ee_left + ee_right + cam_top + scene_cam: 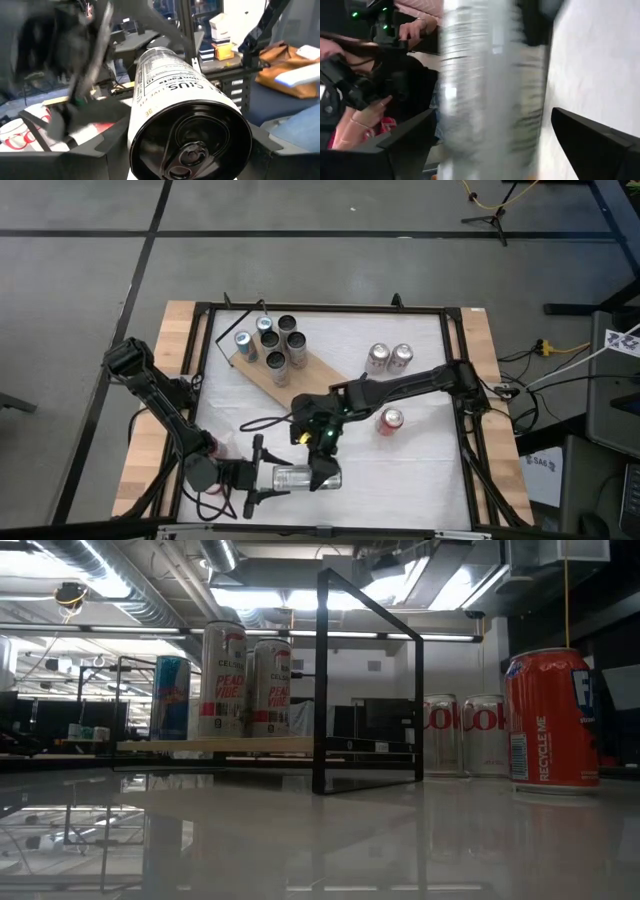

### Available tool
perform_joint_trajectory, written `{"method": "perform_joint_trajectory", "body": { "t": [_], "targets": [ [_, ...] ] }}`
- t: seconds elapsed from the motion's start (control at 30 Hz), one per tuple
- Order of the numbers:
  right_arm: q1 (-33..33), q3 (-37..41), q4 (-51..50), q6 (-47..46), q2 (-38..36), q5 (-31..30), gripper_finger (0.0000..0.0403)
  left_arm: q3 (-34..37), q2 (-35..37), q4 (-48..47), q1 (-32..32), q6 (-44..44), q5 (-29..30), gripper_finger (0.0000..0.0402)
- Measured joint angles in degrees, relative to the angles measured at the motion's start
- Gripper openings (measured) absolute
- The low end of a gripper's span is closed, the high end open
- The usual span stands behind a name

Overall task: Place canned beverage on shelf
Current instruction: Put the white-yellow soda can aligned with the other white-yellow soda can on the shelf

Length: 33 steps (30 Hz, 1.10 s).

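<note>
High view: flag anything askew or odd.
One silver can lies sideways off the table, gripped by the left gripper, with the right gripper open around it. The shelf sits diagonally; its cans stand upright.

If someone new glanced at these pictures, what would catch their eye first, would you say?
Probably the silver can lying sideways near the table's front edge, clamped in the left gripper, with the right gripper open around its other end. Next, the shelf at the table's back left, already carrying six upright cans.
</note>
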State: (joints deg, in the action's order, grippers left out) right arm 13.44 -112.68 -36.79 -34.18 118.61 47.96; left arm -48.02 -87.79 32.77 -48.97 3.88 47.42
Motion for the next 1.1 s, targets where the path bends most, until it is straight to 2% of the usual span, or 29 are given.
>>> {"method": "perform_joint_trajectory", "body": {
  "t": [0.13,0.3,0.53,0.7,0.9,1.1],
  "targets": [
    [0.0,0.0,-3.0,4.6,-4.0,-3.1,0.0382,-3.6,0.0,-3.3,0.0,-0.5,0.0,0.0247],
    [0.0,0.0,-12.5,11.7,-9.8,-13.5,0.038,-11.3,0.0,-13.7,0.2,-1.8,0.3,0.0247],
    [0.0,0.0,-27.1,18.6,-16.1,-30.2,0.0379,-26.5,0.0,-37.5,2.2,-11.5,-2.9,0.0247],
    [0.0,0.0,-33.1,22.7,-21.1,-38.0,0.0379,-37.6,0.0,-55.2,5.3,-21.3,-8.4,0.0247],
    [0.0,0.9,-35.0,28.2,-27.1,-40.9,0.0379,-49.2,0.1,-78.9,10.6,-36.0,-14.8,0.0247],
    [0.0,10.4,-30.1,30.0,-34.6,-41.0,0.0379,-57.4,0.1,-99.4,17.9,-50.0,-25.7,0.0247]
  ]
}}
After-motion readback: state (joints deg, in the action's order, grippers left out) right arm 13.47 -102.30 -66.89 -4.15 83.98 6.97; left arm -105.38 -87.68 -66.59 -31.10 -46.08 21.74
